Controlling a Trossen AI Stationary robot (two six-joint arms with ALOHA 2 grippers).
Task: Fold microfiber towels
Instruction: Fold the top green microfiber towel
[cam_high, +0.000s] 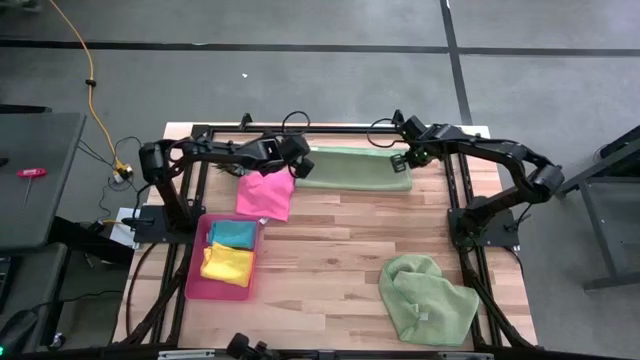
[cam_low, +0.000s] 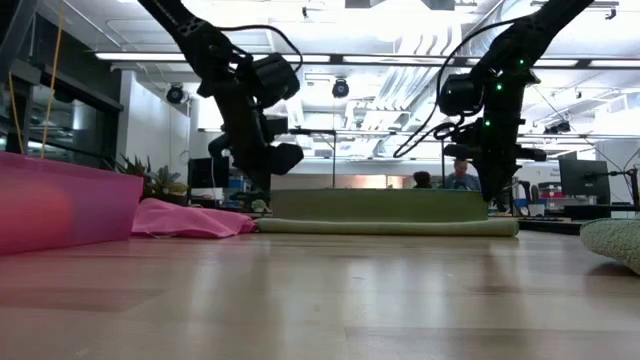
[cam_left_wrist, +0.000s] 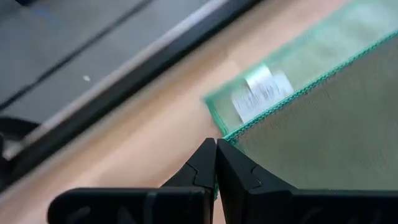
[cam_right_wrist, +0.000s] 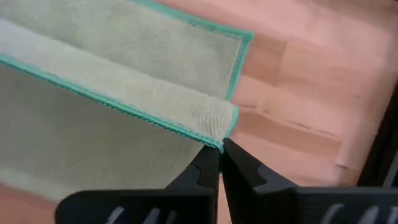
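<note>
Both claws, left (cam_left_wrist: 216, 163) and right (cam_right_wrist: 220, 163), pinch the pale green towel's (cam_high: 352, 170) corners, its underside hidden.

Translucent pink rectangular tray (cam_high: 193, 280) near the left edge of the wooden table (cam_high: 330, 250), toward the front. Small spiky green plant (cam_low: 150, 180) seen in the low view just behind the tray. Yellow cable (cam_high: 92, 85) across the grey floor beyond the table's far left corner. Person (cam_low: 460, 180) seated in the room beyond the far edge.
</note>
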